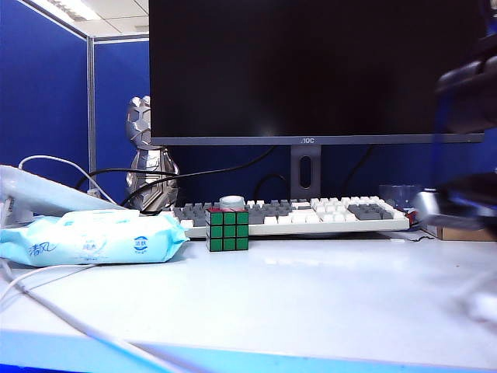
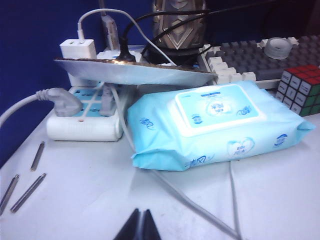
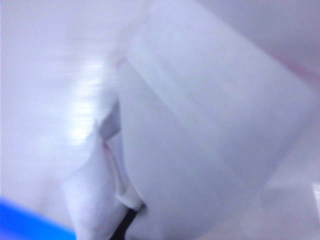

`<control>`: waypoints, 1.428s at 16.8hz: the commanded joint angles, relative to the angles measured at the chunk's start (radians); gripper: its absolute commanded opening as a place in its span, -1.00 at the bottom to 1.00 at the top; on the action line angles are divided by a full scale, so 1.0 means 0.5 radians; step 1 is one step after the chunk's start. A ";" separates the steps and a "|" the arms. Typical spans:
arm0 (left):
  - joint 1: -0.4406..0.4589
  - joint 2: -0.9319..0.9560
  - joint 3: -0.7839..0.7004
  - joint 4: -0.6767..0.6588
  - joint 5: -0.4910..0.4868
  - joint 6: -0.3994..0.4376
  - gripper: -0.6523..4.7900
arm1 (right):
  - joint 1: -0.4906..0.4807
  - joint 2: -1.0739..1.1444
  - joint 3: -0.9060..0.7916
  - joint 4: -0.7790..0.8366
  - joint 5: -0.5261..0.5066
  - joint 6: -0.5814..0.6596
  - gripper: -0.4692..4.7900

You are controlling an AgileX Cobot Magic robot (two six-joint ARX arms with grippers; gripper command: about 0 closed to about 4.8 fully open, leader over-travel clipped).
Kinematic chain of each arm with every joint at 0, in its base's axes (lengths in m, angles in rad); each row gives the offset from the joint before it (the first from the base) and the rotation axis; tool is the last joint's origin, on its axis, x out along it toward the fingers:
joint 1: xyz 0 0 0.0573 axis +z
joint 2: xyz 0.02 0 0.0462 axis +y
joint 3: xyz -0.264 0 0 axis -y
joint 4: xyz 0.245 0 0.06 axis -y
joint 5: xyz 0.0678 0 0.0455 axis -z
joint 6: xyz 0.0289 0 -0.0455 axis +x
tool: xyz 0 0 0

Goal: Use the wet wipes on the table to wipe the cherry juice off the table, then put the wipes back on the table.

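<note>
Rubik's cube [image 1: 227, 230], packet [image 1: 93, 238] at the table's left

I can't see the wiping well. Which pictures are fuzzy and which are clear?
Right wrist view: smeared by blur, the white wet wipes fill it. Exterior view: the cube is sharp, the right arm a dark blur. Left wrist view: clear, the blue packet crisp.

Glossy white worktop [image 1: 311, 295] with pale blue edge, carrying a light-blue wipes packet [image 1: 93, 239], a colour cube [image 1: 227, 230], a keyboard [image 1: 311, 212], a white power strip [image 2: 85, 127], loose cables [image 1: 46, 299]
</note>
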 commanded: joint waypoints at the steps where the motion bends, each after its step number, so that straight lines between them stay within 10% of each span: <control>1: 0.003 -0.006 -0.002 -0.027 -0.005 -0.001 -0.68 | 0.149 0.027 -0.029 0.057 -0.206 -0.044 -0.82; 3: 0.003 -0.006 -0.002 -0.027 -0.007 0.000 -0.68 | 0.172 0.027 -0.029 0.081 -0.189 -0.047 -0.82; 7: 0.003 -0.006 -0.002 -0.027 -0.002 0.000 -0.68 | 0.014 0.053 -0.029 0.047 0.603 0.104 -0.82; 15: 0.003 -0.006 -0.002 -0.027 -0.006 -0.001 -0.68 | -0.737 0.201 0.053 0.271 1.028 0.048 -0.82; 21: 0.003 -0.007 -0.002 -0.026 -0.005 0.000 -0.68 | -0.864 0.201 0.292 0.423 1.024 0.047 -0.82; 24: 0.003 -0.007 -0.002 -0.027 -0.005 0.000 -0.68 | -0.797 0.218 0.402 0.385 0.654 -0.013 -0.83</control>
